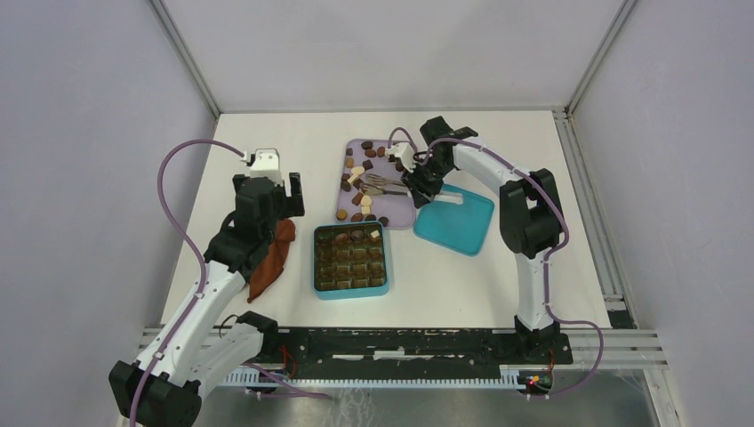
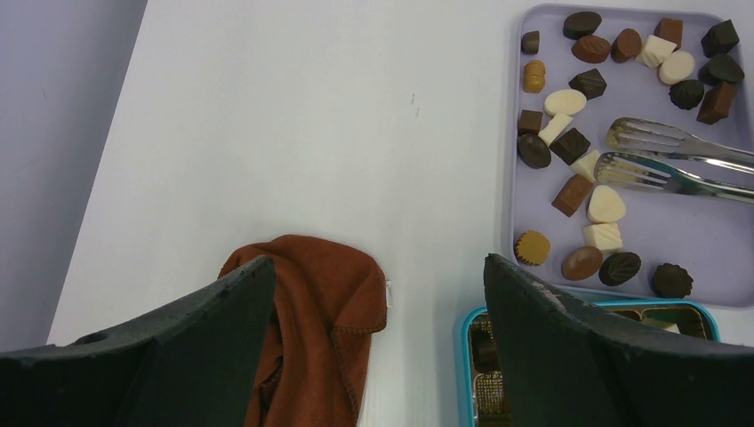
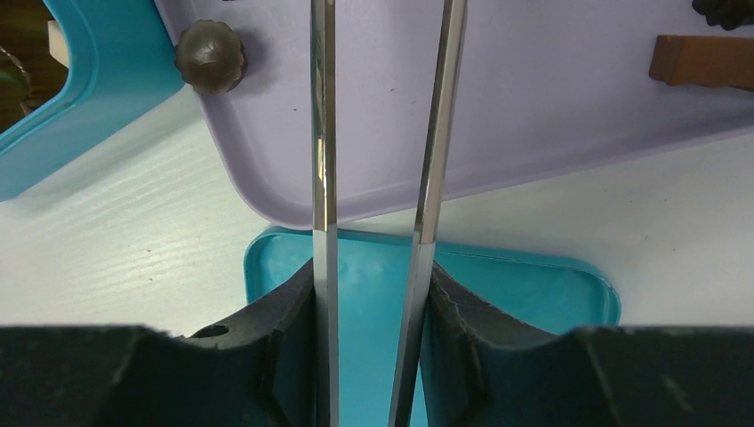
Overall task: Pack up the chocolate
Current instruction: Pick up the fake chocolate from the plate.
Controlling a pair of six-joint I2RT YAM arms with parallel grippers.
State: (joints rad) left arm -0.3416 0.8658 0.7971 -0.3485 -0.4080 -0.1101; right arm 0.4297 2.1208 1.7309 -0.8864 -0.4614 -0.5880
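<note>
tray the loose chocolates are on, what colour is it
The tray is pale lilac; the left wrist view shows it best.

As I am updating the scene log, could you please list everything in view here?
table: one, white, under everything
tray: one, lavender, far centre of the table
chocolate: many pieces, dark brown, mid brown and cream, loose on the tray
tongs: one pair, silver metal, tips over the tray, handles in the right tool
box: one, teal with a brown gridded insert, on the near side of the tray
lid: one, teal, right of the box, beside the tray
cloth: one, reddish-brown, left of the box
left tool: one, black, open, above the cloth
right tool: one, black, shut on the tongs, above the lid
</note>
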